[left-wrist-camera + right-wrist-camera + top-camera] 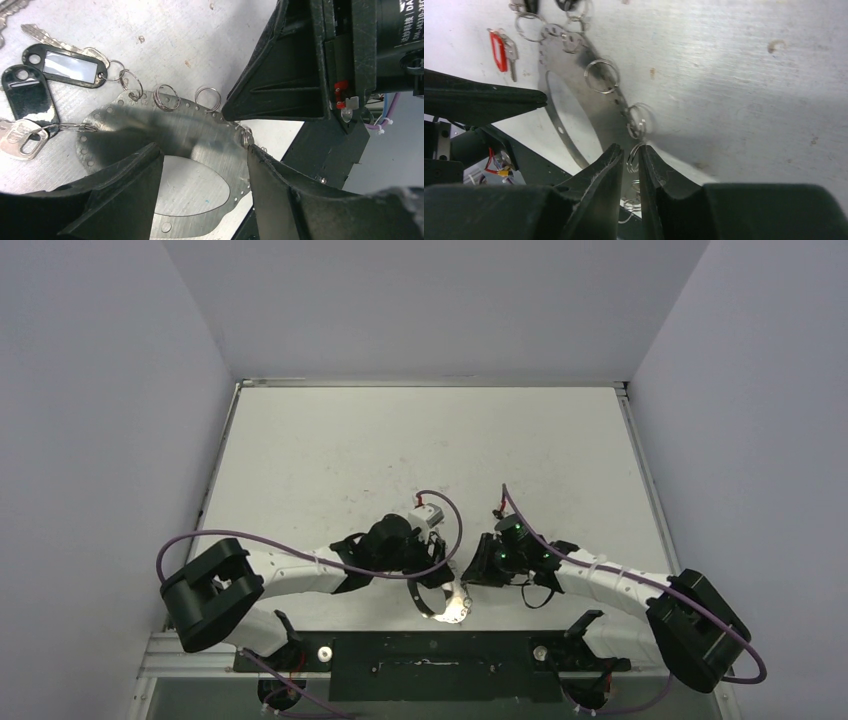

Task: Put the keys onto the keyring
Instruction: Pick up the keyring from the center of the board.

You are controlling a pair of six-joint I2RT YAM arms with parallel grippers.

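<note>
Top view: the keyring (455, 608) is lying flat on the desk (400, 450), low centre of frame, right by the near edge.

Left wrist view, left to right:
- The black-tagged keys (70, 65) are sitting at upper left and mid left, and look to be hooked by small rings into the keyring's left rim.
- The keyring is showing as a flat grey metal band with punched holes along its edge and more small rings hanging off the top.
- The left end effector (204, 150) is standing part open and gripping nothing. One finger is at lower left and the other at lower right, with the keyring band passing between the tips. Cannot tell whether the tips are touching the band.

Right wrist view, left to right:
- The red-tagged key (500, 50) is lying at upper left, just left of the keyring's rim and beside a small ring. Cannot tell whether it is attached.
- A black finger of the left end effector is pointing in from the left edge, its tip just beside the band.
- The band is running diagonally from upper left down to bottom centre.
- The right end effector (630, 150) is sitting at bottom centre, fingers almost together and pinching a split ring (634, 159) that is hanging on the keyring's lower rim. The red-tagged key is well apart from this end effector, up and to the left.

No green-tagged key is showing in any view.
</note>
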